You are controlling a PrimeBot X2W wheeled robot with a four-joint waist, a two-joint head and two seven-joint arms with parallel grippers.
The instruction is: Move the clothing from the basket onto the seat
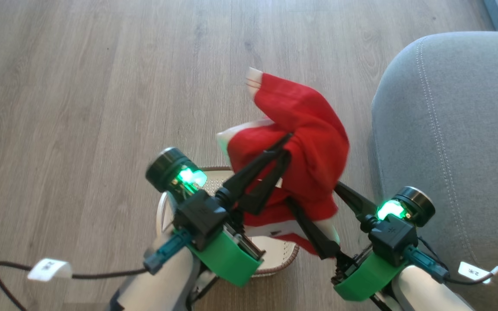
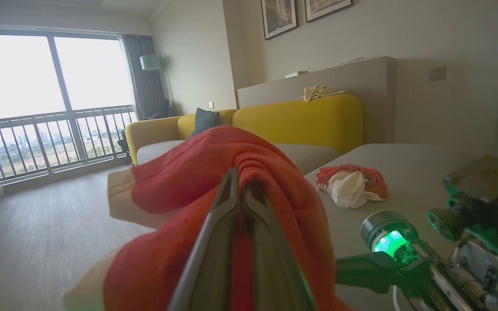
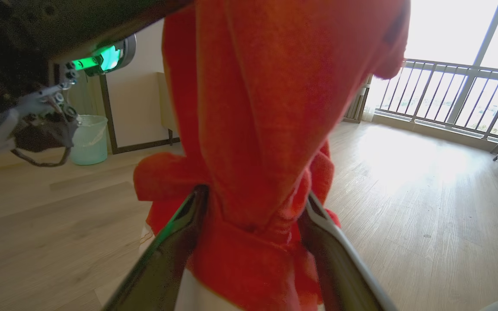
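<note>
**Above the basket, one pinch carried the whole garment**

Above the basket point(image 1: 281, 264), the red garment point(image 1: 314, 129) with white trim hung in the air, near the grey seat point(image 1: 448, 129) on my right. My left end effector point(image 1: 289, 144) was clamped together on a fold high in the cloth, and I judged that this one pinch bore all the weight. My right end effector point(image 1: 311, 192) had its fingers wide apart, astride the hanging bulk lower down. The fabric brushed both fingers in the right wrist view, but it did not look squeezed.

The main risk I saw was a slip. With only a fold held, a quick swing towards the seat could pull it free and drop the garment onto the wooden floor point(image 1: 102, 86) beside the sofa. The loose cloth around the right fingers could also snag, and it would tug against the left hold if the arms moved apart. The lowest white hem hung close over the basket, and I could not tell whether it touched. Carried too low, it might catch the rim. A crumpled red-and-white garment point(image 2: 352, 185) already lay on the seat. If I released short of it, near the rounded edge, this one could slide off.
</note>
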